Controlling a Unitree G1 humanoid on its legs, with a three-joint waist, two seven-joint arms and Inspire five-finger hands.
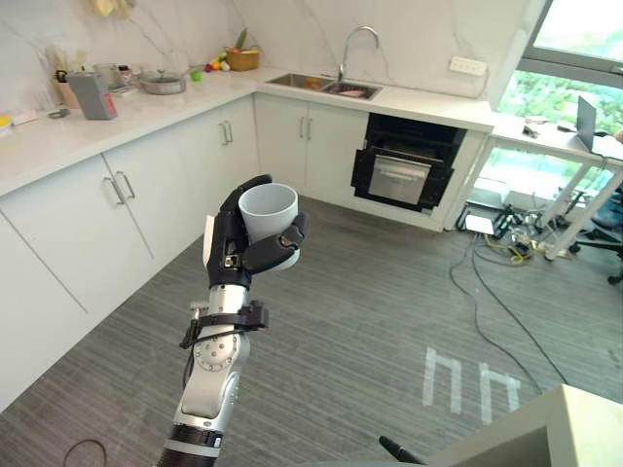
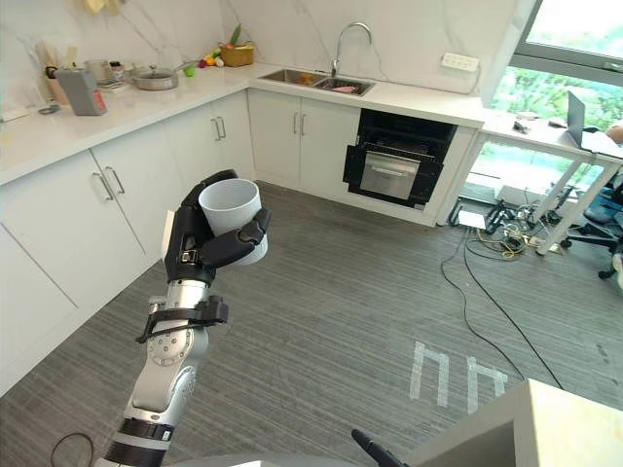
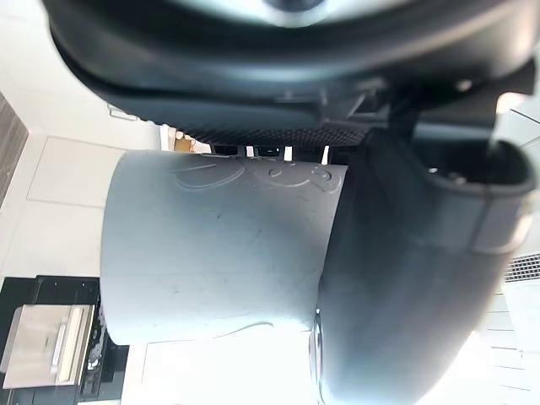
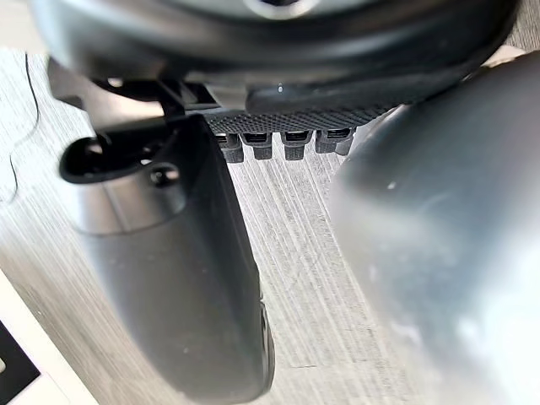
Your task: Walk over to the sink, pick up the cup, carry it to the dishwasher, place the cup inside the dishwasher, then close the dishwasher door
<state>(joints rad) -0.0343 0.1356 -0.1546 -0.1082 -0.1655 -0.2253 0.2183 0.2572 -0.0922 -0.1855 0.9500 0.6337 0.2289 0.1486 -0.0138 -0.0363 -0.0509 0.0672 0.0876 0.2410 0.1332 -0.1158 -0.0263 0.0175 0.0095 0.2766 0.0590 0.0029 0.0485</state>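
My left hand (image 1: 232, 248) is raised in front of me, its fingers and thumb curled round a plain white cup (image 1: 268, 209) held upright with its mouth up. The left wrist view has the cup (image 3: 211, 245) lying across the palm, with the thumb (image 3: 405, 278) pressed against its side. Far ahead, the sink (image 1: 321, 86) with a curved tap (image 1: 352, 44) sits in the white counter. Just right of it, under the counter, is the black dishwasher (image 1: 404, 161), its silver door ajar. My right hand (image 4: 169, 270) hangs over the wood floor, fingers relaxed and holding nothing.
White cabinets (image 1: 146, 195) line the left side, and their counter carries a pot and a grey container. A desk (image 1: 560, 136) stands by the window at the right, with cables (image 1: 506, 243) on the floor beneath. White tape marks (image 1: 467, 379) lie on the grey floor.
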